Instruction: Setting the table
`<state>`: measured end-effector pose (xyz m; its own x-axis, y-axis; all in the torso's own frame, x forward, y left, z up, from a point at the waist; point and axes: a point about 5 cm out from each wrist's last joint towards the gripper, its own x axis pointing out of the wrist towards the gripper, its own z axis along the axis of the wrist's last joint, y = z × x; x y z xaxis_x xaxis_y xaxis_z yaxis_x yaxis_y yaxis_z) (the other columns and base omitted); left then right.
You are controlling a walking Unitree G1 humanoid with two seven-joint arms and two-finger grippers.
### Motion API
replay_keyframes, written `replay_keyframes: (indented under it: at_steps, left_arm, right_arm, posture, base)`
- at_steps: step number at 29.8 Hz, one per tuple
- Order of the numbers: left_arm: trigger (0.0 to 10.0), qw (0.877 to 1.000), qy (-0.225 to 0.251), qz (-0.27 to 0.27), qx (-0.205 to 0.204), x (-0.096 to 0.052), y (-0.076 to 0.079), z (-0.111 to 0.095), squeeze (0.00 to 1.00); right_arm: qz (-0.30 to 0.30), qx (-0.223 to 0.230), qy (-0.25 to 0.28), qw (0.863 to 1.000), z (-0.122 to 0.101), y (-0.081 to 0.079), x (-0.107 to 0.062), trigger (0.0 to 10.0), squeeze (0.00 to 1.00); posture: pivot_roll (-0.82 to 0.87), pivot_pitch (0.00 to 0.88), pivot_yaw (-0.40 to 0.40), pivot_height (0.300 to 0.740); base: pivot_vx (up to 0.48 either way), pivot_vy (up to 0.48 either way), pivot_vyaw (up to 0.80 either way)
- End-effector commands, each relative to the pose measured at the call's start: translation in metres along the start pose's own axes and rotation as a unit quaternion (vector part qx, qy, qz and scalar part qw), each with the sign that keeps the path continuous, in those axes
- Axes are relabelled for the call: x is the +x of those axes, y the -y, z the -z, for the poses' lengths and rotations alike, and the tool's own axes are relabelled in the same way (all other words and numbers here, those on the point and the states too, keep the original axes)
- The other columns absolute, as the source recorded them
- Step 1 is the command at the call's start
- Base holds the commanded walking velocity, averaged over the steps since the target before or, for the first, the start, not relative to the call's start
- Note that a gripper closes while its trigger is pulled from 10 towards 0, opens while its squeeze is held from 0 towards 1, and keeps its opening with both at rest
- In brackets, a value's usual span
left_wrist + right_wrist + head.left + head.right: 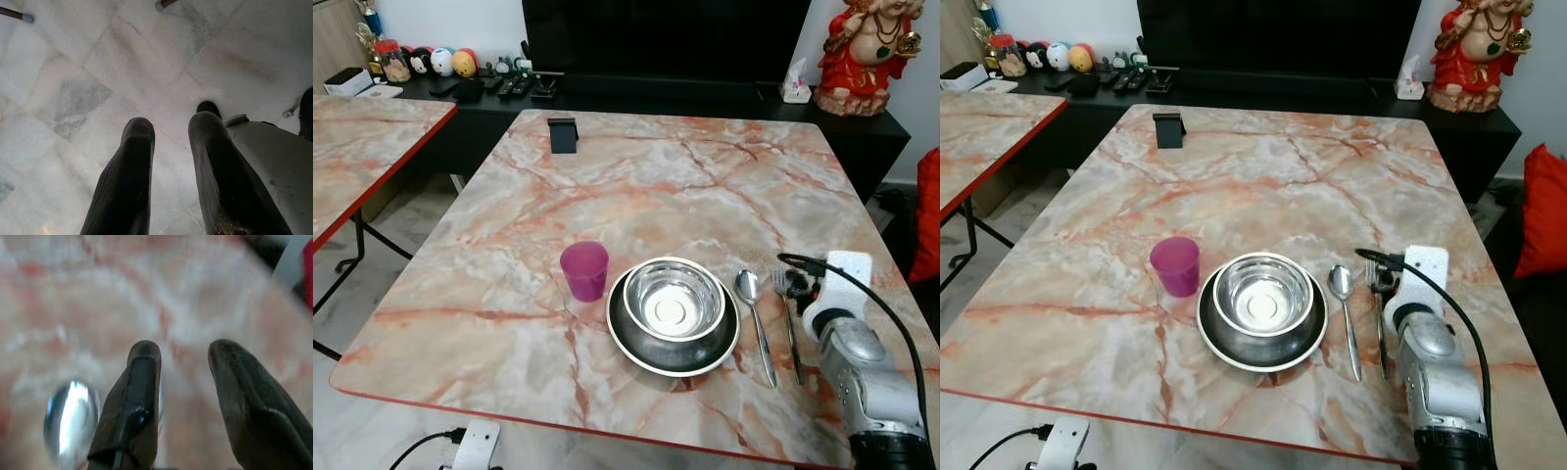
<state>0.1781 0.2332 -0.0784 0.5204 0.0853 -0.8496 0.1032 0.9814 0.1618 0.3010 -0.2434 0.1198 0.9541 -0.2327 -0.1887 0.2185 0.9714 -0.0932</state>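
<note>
1. With fingers spread, the right gripper [183, 357] hovers over the fork [790, 318].
2. Spoon [753, 318] just at fork's 9 o'clock; bowl [673, 299] on plate [631, 343] beyond.
3. Pink cup [584, 270] at plate's 10 o'clock.
4. Left gripper [171, 142] spread, above floor [73, 73].

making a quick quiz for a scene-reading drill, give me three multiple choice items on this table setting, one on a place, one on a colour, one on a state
1. Where does the spoon lie?
A. inside the bowl
B. between the bowl and the fork
C. left of the cup

2. What colour is the cup?
A. purple-pink
B. green
C. white

3. How do the fingers of the right gripper stand?
A. shut on the spoon
B. shut on the fork
C. open, holding nothing

Answers:
1. B: the spoon lies on the table to the right of the bowl, with the fork on its far side.
2. A: the cup beside the plate is purple-pink.
3. C: the right wrist view shows a gap between the two fingers, with bare marble in it.
</note>
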Motion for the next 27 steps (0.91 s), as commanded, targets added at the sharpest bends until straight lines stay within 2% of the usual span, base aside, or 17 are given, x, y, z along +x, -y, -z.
replay_keyframes:
  at_steps: [1, 2, 3, 4, 7, 8, 14, 22, 27]
  left_arm:
    - [10.0, 1.000, -0.002, -0.003, 0.002, -0.001, -0.003, 0.002, 0.00]
    - [10.0, 1.000, -0.002, -0.003, 0.002, -0.001, -0.003, 0.002, 0.00]
    - [10.0, 1.000, 0.000, -0.005, 0.000, -0.001, -0.004, 0.002, 0.00]
    - [10.0, 1.000, 0.001, -0.006, -0.001, -0.001, -0.004, 0.002, 0.00]
    - [10.0, 1.000, 0.002, -0.008, 0.000, -0.001, -0.005, 0.002, 0.00]
    - [10.0, 1.000, 0.002, -0.011, 0.005, -0.001, -0.005, 0.003, 0.00]
    - [10.0, 1.000, 0.003, -0.010, 0.000, -0.001, -0.005, 0.004, 0.00]
    - [10.0, 1.000, 0.005, -0.010, -0.007, -0.001, -0.003, 0.006, 0.00]
    - [10.0, 1.000, 0.007, -0.008, -0.014, -0.001, 0.000, 0.005, 0.00]
  right_arm:
    - [0.009, -0.013, 0.057, 0.998, -0.011, 0.000, -0.003, 10.0, 0.00]
    - [0.009, -0.013, 0.057, 0.998, -0.011, 0.000, -0.003, 10.0, 0.00]
    - [0.016, 0.013, 0.079, 0.997, -0.010, 0.000, -0.007, 10.0, 0.00]
    - [0.024, 0.019, 0.092, 0.995, -0.010, 0.000, -0.009, 10.0, 0.00]
    - [0.041, 0.009, 0.115, 0.992, -0.009, -0.001, -0.015, 10.0, 0.00]
    - [0.045, -0.011, 0.129, 0.991, -0.006, -0.004, -0.019, 10.0, 0.00]
    - [0.044, 0.008, 0.159, 0.986, 0.002, -0.009, -0.029, 10.0, 0.00]
    - [0.039, 0.025, 0.170, 0.984, 0.007, -0.019, -0.026, 10.0, 0.00]
    - [0.043, 0.031, 0.179, 0.982, 0.006, -0.019, -0.023, 10.0, 0.00]
  posture:
    - [-0.04, 0.000, 0.009, 0.731]
    - [-0.04, 0.000, 0.009, 0.731]
    - [-0.03, 0.000, 0.008, 0.731]
    - [-0.03, 0.000, 0.008, 0.731]
    - [-0.04, 0.000, 0.011, 0.731]
    - [-0.04, 0.000, 0.015, 0.731]
    - [-0.05, 0.000, 0.027, 0.731]
    - [-0.06, 0.000, 0.025, 0.731]
    - [-0.05, 0.000, 0.016, 0.731]
  base:
    - [0.000, 0.000, 0.00]
    - [0.000, 0.000, 0.00]
    - [0.000, 0.000, 0.00]
    - [0.000, 0.000, 0.00]
    - [0.000, 0.000, 0.00]
    - [0.000, 0.000, 0.00]
    - [0.000, 0.000, 0.00]
    - [0.000, 0.000, 0.00]
    - [0.000, 0.000, 0.00]
